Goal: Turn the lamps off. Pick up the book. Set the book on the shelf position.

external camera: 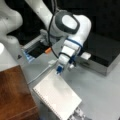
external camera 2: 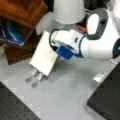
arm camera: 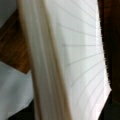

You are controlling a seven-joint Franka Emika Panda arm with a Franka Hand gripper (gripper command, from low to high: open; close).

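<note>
One book (external camera: 57, 96) stands tilted, its upper edge at the tool's open fingers.

Bare desk (external camera: 100, 95) lies open on a front view's right, between the book (external camera: 57, 97) and the black-topped silver box (external camera: 105, 53) farther back. On that view's left the shelf position (external camera: 15, 95) blocks passage just beside the book. In a front view the white lamp shade (external camera 2: 68, 10) stands close behind the pincer (external camera 2: 53, 40).
</note>
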